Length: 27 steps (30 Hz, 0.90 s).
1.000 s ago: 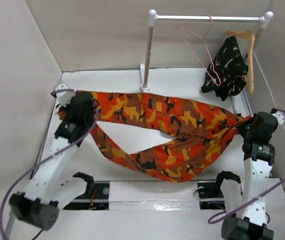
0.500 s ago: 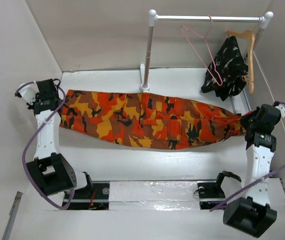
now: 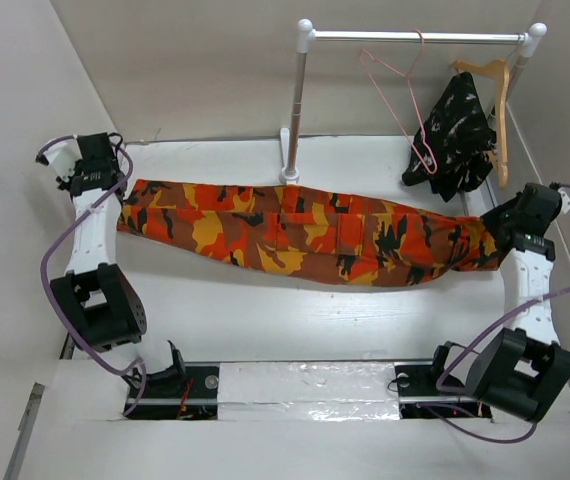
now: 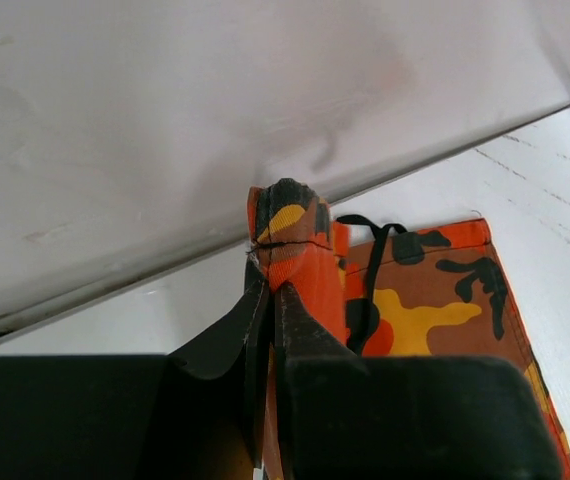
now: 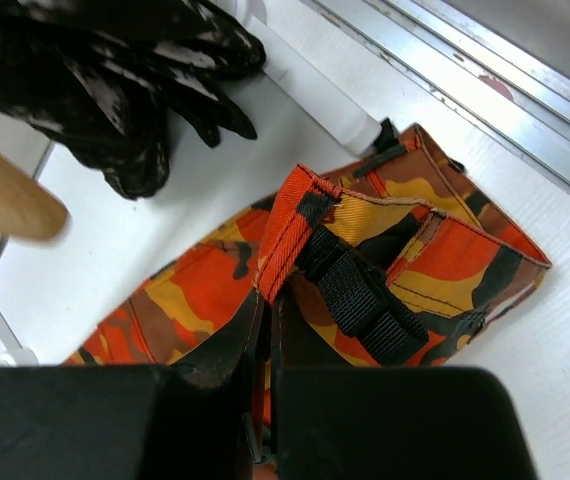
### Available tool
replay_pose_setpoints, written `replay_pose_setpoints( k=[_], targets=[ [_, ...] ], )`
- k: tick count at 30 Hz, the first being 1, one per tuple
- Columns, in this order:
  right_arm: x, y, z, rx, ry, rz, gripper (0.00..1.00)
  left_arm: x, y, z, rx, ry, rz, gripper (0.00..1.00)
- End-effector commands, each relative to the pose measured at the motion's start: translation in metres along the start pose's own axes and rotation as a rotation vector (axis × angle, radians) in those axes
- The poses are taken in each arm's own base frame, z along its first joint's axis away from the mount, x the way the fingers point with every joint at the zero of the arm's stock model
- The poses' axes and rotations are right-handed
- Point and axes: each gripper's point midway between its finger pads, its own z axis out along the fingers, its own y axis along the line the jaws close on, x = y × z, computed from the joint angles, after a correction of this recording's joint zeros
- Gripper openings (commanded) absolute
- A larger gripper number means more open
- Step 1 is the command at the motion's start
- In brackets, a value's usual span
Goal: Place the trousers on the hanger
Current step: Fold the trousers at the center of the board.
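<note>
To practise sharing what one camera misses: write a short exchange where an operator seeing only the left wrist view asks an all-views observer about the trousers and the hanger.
Operator: My left gripper pinches one end of the trousers. Is the other end held?
Observer: Yes, the right gripper is shut on the opposite end.
Operator: Where is the hanger?
Observer: It hangs empty on the rail at the back, left of a wooden hanger with a black garment.
</note>
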Motion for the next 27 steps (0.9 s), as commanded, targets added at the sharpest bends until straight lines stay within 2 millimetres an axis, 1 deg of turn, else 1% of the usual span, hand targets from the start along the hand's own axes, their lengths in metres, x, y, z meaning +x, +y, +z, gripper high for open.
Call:
replay_pose_setpoints(
  k=[1, 2, 3, 4, 6, 7, 8, 9, 10, 11, 12, 13, 15, 16, 18, 19, 20, 21, 24, 25, 26, 27],
  targets=[
    [-0.072, 0.037, 0.005, -0.085, -0.201, 0.046, 0.00, -0.041, -0.027, 0.000, 0.028, -0.115, -0.021, 0.00],
    [-0.077, 0.044, 0.015, -0.092, -0.187, 0.048, 0.00, -0.034, -0.031, 0.010, 0.016, -0.099, 0.004, 0.00],
    [-0.085, 0.050, 0.011, -0.108, -0.199, 0.043, 0.00, -0.039, -0.032, 0.007, 0.021, -0.103, 0.004, 0.00],
    [-0.078, 0.046, 0.025, -0.077, -0.160, 0.040, 0.00, -0.038, -0.040, 0.014, 0.016, -0.093, 0.011, 0.00],
    [-0.082, 0.050, 0.034, -0.074, -0.147, 0.041, 0.00, -0.035, -0.045, 0.021, 0.009, -0.078, 0.028, 0.00],
    [-0.080, 0.053, 0.039, -0.079, -0.143, 0.037, 0.00, -0.032, -0.050, 0.026, 0.008, -0.071, 0.036, 0.00],
    [-0.076, 0.051, 0.048, -0.070, -0.129, 0.046, 0.00, -0.031, -0.051, 0.029, 0.004, -0.068, 0.042, 0.00],
    [-0.073, 0.051, 0.052, -0.078, -0.121, 0.051, 0.00, -0.030, -0.054, 0.032, 0.010, -0.069, 0.044, 0.00],
    [-0.074, 0.058, 0.056, -0.100, -0.139, 0.052, 0.00, -0.024, -0.058, 0.037, 0.017, -0.058, 0.056, 0.00],
    [-0.068, 0.060, 0.062, -0.096, -0.127, 0.060, 0.00, -0.023, -0.059, 0.039, 0.014, -0.056, 0.059, 0.01],
    [-0.068, 0.058, 0.066, -0.085, -0.130, 0.060, 0.00, -0.019, -0.059, 0.042, 0.007, -0.048, 0.065, 0.01],
    [-0.067, 0.063, 0.067, -0.086, -0.124, 0.051, 0.00, -0.014, -0.057, 0.046, -0.011, -0.042, 0.077, 0.01],
    [-0.064, 0.058, 0.073, -0.062, -0.117, 0.046, 0.00, -0.013, -0.050, 0.045, -0.041, -0.046, 0.080, 0.00],
    [-0.062, 0.056, 0.074, -0.058, -0.114, 0.046, 0.00, -0.016, -0.042, 0.041, -0.053, -0.061, 0.080, 0.00],
    [-0.063, 0.057, 0.071, -0.073, -0.123, 0.047, 0.00, -0.026, -0.037, 0.032, -0.047, -0.088, 0.068, 0.00],
    [-0.066, 0.061, 0.070, -0.095, -0.143, 0.051, 0.00, -0.038, -0.033, 0.020, -0.035, -0.108, 0.048, 0.00],
    [-0.063, 0.060, 0.070, -0.097, -0.140, 0.057, 0.00, -0.042, -0.030, 0.013, -0.029, -0.114, 0.042, 0.00],
    [-0.063, 0.062, 0.068, -0.108, -0.139, 0.061, 0.00, -0.049, -0.022, 0.001, -0.026, -0.118, 0.037, 0.00],
    [-0.062, 0.064, 0.066, -0.123, -0.135, 0.068, 0.00, -0.049, -0.002, -0.016, -0.048, -0.107, 0.046, 0.00],
    [-0.062, 0.065, 0.066, -0.130, -0.138, 0.068, 0.00, -0.057, 0.007, -0.027, -0.054, -0.128, 0.026, 0.00],
    [-0.062, 0.066, 0.067, -0.131, -0.135, 0.070, 0.00, -0.052, 0.014, -0.029, -0.060, -0.122, 0.041, 0.00],
    [-0.060, 0.069, 0.066, -0.149, -0.127, 0.072, 0.00, -0.060, 0.023, -0.040, -0.059, -0.146, 0.028, 0.00]
  ],
)
